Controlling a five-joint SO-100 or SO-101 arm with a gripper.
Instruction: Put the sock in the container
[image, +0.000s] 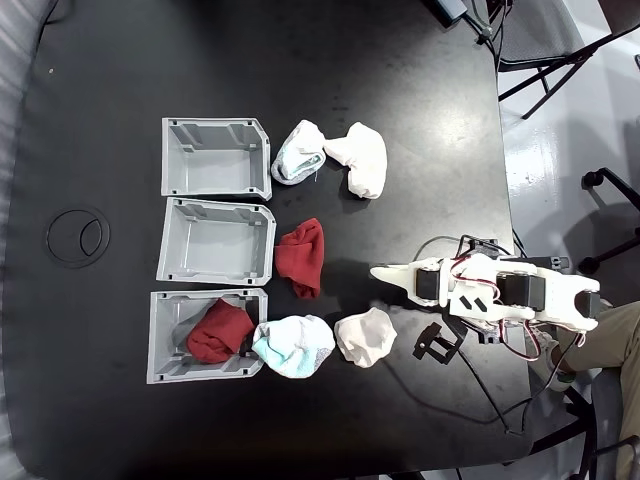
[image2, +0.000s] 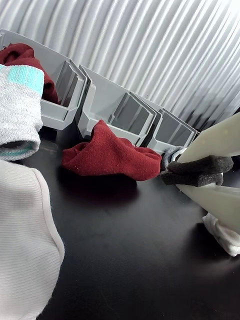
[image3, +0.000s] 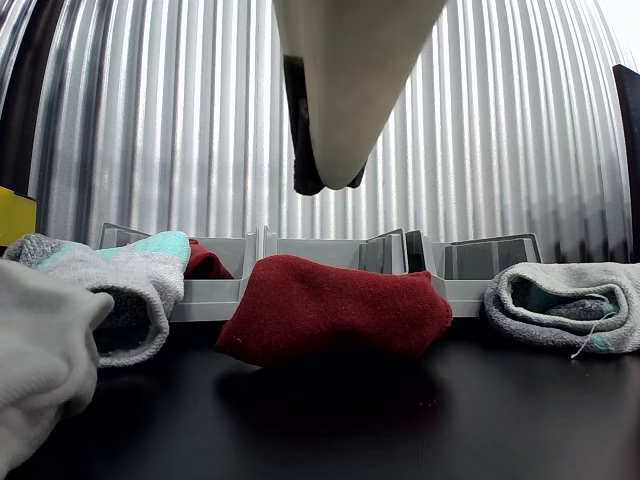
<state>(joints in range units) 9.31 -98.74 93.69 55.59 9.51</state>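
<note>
A dark red sock (image: 300, 257) (image2: 110, 155) (image3: 330, 305) lies crumpled on the black table, just right of the middle grey container (image: 215, 240) in the fixed view. That container (image2: 120, 112) (image3: 320, 250) holds nothing. A second red sock (image: 220, 330) (image2: 20, 55) sits in the lower container (image: 160, 335). The upper container (image: 215, 158) is empty. My gripper (image: 378, 272) (image2: 167, 175) (image3: 325, 185) hangs shut and empty, to the right of the loose red sock and apart from it, its black foam pads (image2: 200, 165) pressed together.
White-and-teal socks (image: 298, 150) (image: 293, 345) and plain white socks (image: 360, 158) (image: 365, 335) flank the red sock above and below. A small black part (image: 438, 343) and cables lie by the arm base. A ring mark (image: 78, 235) is left of the containers.
</note>
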